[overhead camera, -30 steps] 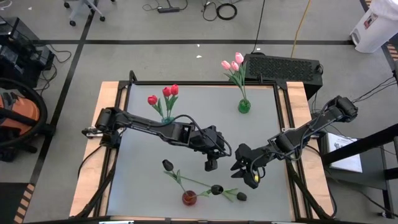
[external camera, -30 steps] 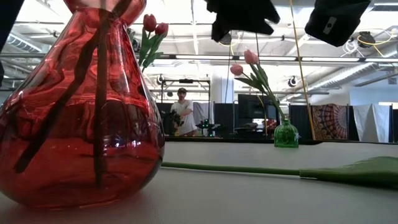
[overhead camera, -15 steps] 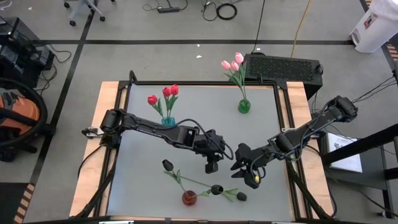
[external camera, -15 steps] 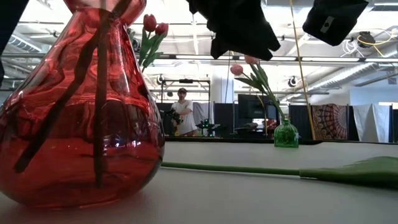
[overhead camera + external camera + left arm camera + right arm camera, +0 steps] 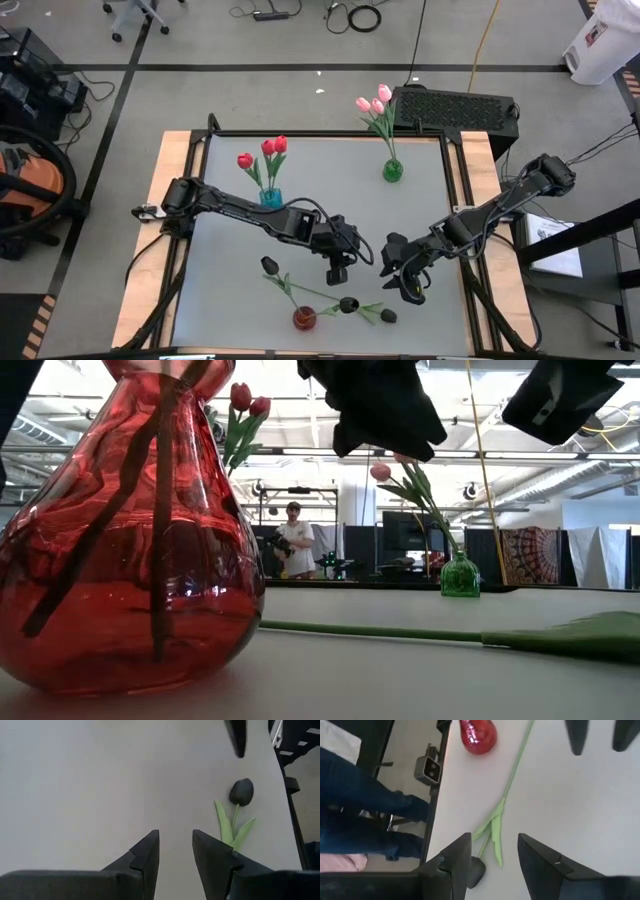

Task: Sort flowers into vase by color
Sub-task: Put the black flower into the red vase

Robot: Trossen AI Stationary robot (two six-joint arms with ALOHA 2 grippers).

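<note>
A grey desk (image 5: 230, 230) holds three vases: red tulips (image 5: 262, 152) in a blue one, pink tulips (image 5: 373, 103) in a green one, two black tulips in a red vase (image 5: 304, 318) at the near edge. The third black tulip (image 5: 385, 315) lies loose just beside it. Both arms hover above it, left gripper (image 5: 338, 272) and right gripper (image 5: 410, 289), jaws apart, empty. Probably the last pickup: next, one gripper must descend and close on the thin stem
</note>
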